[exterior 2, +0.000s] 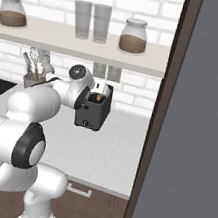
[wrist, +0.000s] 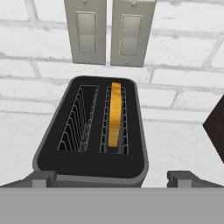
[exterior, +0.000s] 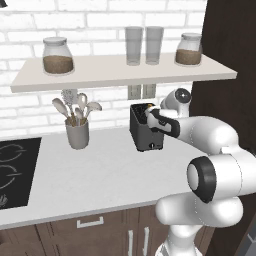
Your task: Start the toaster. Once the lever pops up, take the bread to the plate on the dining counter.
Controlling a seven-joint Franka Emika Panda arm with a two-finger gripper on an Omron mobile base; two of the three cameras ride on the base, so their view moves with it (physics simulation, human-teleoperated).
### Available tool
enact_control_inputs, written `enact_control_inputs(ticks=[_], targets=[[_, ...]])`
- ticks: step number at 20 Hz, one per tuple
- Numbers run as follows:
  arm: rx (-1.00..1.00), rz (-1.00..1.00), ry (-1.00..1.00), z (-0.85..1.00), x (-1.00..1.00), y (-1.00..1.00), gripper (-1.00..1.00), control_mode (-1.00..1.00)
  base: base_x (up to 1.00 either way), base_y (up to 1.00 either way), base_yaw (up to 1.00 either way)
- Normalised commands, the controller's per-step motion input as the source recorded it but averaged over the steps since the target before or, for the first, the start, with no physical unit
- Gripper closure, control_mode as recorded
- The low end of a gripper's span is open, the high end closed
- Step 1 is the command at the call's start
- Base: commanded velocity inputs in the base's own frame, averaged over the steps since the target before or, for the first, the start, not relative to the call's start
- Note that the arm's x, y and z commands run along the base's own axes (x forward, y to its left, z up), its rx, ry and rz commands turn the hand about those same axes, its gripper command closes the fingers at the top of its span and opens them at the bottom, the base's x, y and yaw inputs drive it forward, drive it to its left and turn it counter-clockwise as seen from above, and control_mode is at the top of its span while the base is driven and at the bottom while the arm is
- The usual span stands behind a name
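Note:
The dark toaster stands at the back of the grey-white worktop, close to the brick wall. In the hand view I look down on the toaster and its two slots. The bread, an orange-tan slice, stands in the right slot; the left slot holds nothing. The bread also peeks out of the toaster top. My gripper hovers just above the toaster's near end, open, one fingertip at each side and nothing between them. The plate and the dining counter are out of view.
A grey utensil cup with spoons stands left of the toaster, a black cooktop further left. A shelf with jars and glasses hangs above. Two wall switches sit behind the toaster. A tall dark cabinet closes the right side.

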Motion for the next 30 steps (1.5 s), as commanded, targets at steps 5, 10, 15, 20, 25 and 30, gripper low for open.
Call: enact_control_inputs(ticks=[5,10,15,20,25,30], targets=[[0.00,0.00,0.00,0.00,0.00,0.00,-1.00,-1.00,0.00,0.00,0.00],[0.00,0.00,0.00,0.00,0.00,0.00,-1.00,-1.00,0.00,0.00,0.00],[0.00,0.00,0.00,0.00,0.00,0.00,-1.00,-1.00,0.00,0.00,0.00],[0.00,0.00,0.00,0.00,0.00,0.00,-1.00,-1.00,0.00,0.00,0.00],[0.00,0.00,0.00,0.00,0.00,0.00,-1.00,-1.00,0.00,0.00,0.00],[0.00,0.00,-0.01,-0.07,0.09,0.00,-1.00,-1.00,0.00,0.00,0.00]])
